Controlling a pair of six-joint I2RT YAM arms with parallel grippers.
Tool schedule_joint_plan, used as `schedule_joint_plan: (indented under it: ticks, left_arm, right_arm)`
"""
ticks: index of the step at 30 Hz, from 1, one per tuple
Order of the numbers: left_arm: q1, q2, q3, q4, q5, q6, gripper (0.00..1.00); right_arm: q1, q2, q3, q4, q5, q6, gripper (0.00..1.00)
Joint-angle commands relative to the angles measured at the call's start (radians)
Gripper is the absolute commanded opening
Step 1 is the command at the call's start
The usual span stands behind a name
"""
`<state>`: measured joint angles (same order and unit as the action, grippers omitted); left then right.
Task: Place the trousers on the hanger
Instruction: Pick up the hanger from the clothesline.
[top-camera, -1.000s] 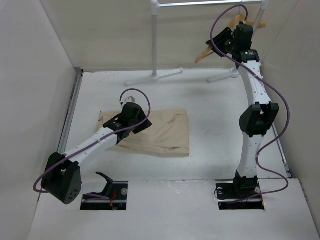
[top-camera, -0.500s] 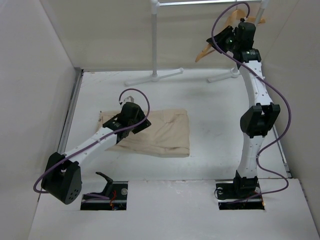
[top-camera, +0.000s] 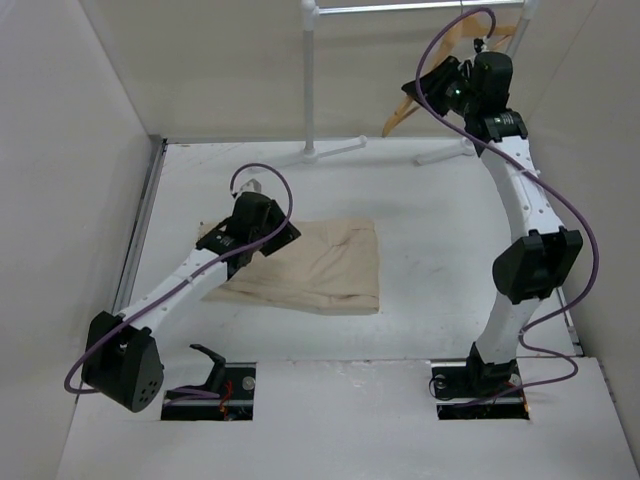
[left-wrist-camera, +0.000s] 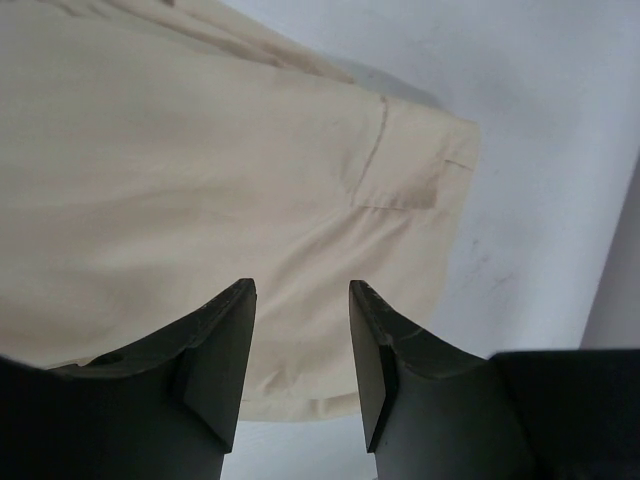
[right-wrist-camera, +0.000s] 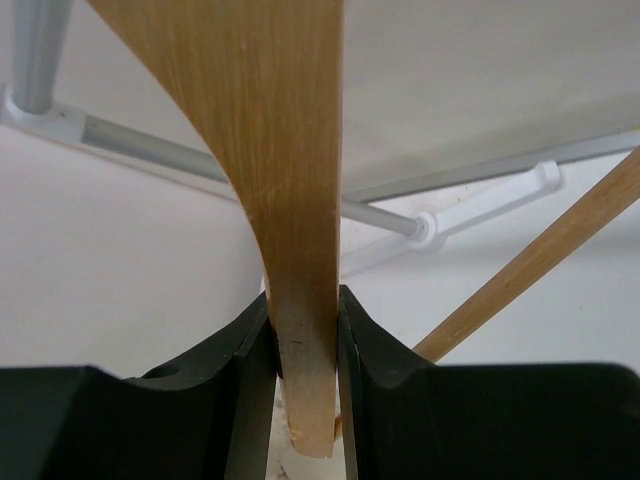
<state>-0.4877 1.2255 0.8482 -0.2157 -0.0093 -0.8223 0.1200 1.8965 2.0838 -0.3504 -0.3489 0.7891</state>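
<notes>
The beige trousers (top-camera: 310, 262) lie folded flat on the white table. In the left wrist view the cloth (left-wrist-camera: 200, 170) fills the left and middle. My left gripper (top-camera: 262, 190) hovers over the middle of the trousers, jaws open and empty, shown in its wrist view (left-wrist-camera: 301, 292). The wooden hanger (top-camera: 400, 105) hangs high at the back right by the rack. My right gripper (top-camera: 440, 80) is shut on one arm of the hanger (right-wrist-camera: 285, 150), shown in its wrist view (right-wrist-camera: 303, 312); the hanger's lower bar (right-wrist-camera: 540, 265) runs off to the right.
A white rack with an upright pole (top-camera: 310, 80) and floor feet (top-camera: 335, 150) stands at the back of the table. Its tubes also show in the right wrist view (right-wrist-camera: 150, 145). White walls close in on the left and right.
My right arm has lifted and shifted the hanger slightly up and left. My left gripper has moved a little back and left over the trousers' middle.
</notes>
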Motion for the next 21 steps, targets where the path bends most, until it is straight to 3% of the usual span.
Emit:
schedule_joint_plan:
  ticks: [1, 12, 21]
  left_arm:
    - [0.008, -0.018, 0.132, -0.002, 0.051, 0.015, 0.42]
    - [0.011, 0.072, 0.388, 0.012, 0.066, 0.045, 0.52]
    - [-0.105, 0.272, 0.638, 0.041, 0.051, 0.118, 0.61]
  right_arm:
    - [0.022, -0.06, -0.103, 0.129, -0.013, -0.016, 0.22]
    - [0.122, -0.25, -0.467, 0.156, -0.028, -0.073, 0.2]
    - [0.238, -0.48, -0.864, 0.165, -0.012, -0.09, 0.19]
